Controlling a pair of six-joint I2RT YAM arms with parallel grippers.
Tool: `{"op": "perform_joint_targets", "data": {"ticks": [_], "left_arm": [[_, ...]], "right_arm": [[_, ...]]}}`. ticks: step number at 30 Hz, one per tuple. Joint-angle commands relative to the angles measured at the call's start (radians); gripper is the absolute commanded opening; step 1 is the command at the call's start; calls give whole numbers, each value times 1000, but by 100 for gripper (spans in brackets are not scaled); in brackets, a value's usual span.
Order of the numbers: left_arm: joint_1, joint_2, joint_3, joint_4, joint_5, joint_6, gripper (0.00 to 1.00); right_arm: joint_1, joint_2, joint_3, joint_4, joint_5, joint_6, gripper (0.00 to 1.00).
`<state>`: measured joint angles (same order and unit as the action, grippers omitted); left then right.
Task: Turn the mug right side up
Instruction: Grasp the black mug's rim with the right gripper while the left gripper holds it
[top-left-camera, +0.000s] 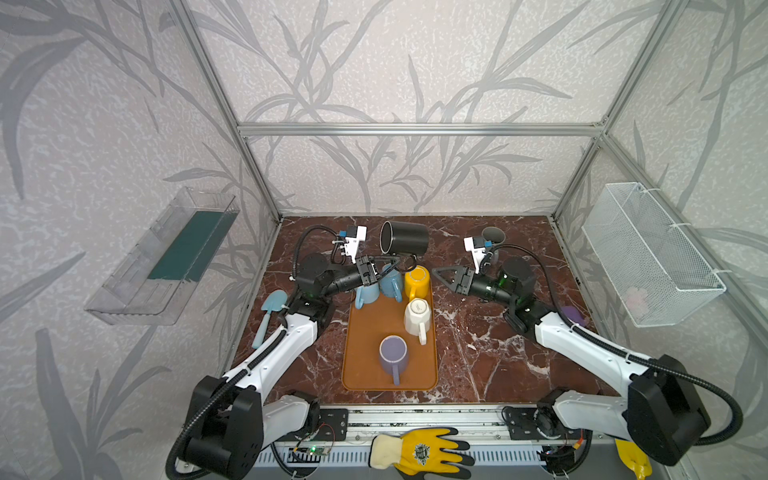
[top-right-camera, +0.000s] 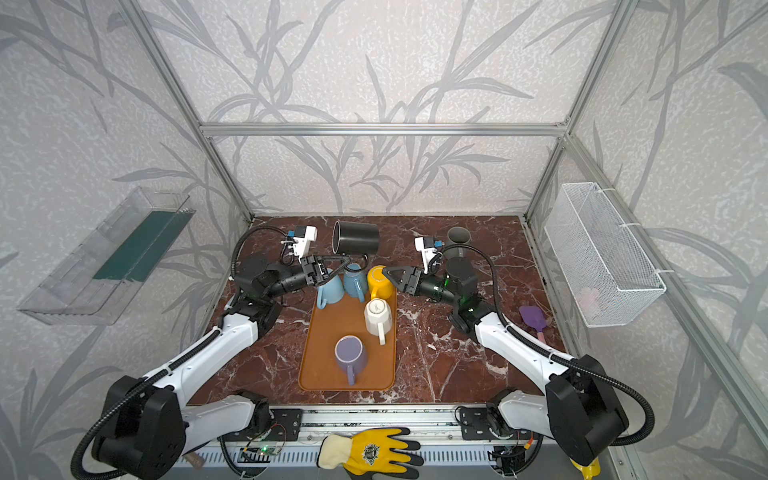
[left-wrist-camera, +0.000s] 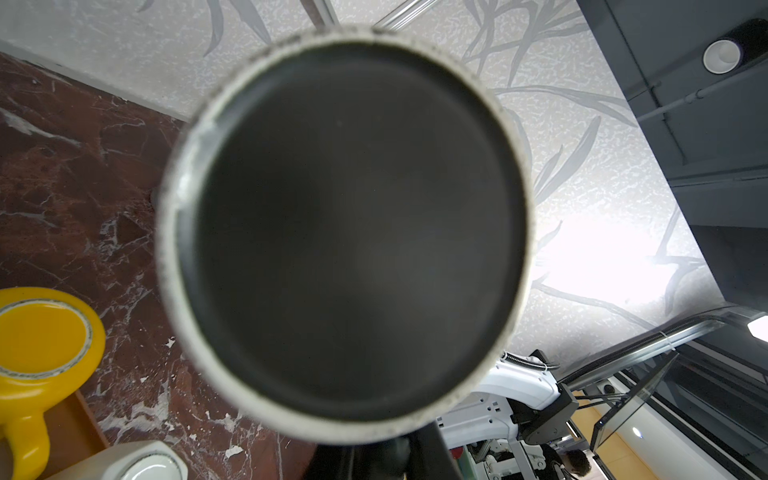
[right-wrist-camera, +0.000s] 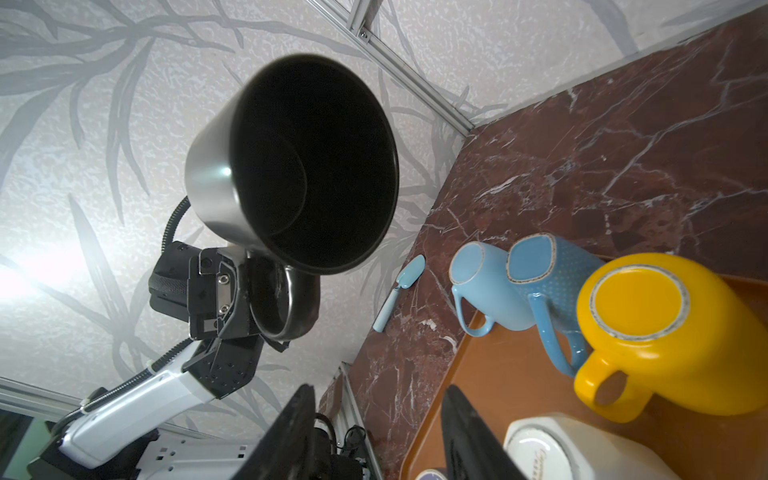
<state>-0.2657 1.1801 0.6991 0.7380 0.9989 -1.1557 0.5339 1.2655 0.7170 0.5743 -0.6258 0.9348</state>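
Note:
A black mug (top-left-camera: 405, 239) (top-right-camera: 356, 237) hangs on its side in the air above the far end of the orange tray (top-left-camera: 365, 332), its mouth turned to the right. My left gripper (top-left-camera: 398, 260) (top-right-camera: 345, 260) is shut on its handle from below. The left wrist view is filled by the mug's base (left-wrist-camera: 345, 232). In the right wrist view I look into the mug's mouth (right-wrist-camera: 299, 166), with the left gripper (right-wrist-camera: 249, 291) clamped on the handle. My right gripper (top-left-camera: 436, 272) (right-wrist-camera: 378, 399) stands open and empty to the right of the yellow mug (top-left-camera: 417, 280).
On the tray stand two blue mugs (top-left-camera: 368, 293) (top-left-camera: 390, 282), the yellow one and a white mug (top-left-camera: 417, 318), all bottom up, plus a purple mug (top-left-camera: 392, 353). A grey cup (top-left-camera: 493, 235) is at the back right. A blue scoop (top-left-camera: 270, 316) lies left, a purple scoop (top-right-camera: 534, 318) right.

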Motion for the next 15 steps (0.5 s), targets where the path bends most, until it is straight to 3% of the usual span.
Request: {"op": "perform_joint_targets", "data": {"ticks": [1,15], "left_arm": [[5,-14,3,184,31,-40,0],[3,-27,-4,220,43,-61,0]], "right_arm": [[25,28,48,113,-18,36,54],[59,125,141,239,-47,85,57]]}}
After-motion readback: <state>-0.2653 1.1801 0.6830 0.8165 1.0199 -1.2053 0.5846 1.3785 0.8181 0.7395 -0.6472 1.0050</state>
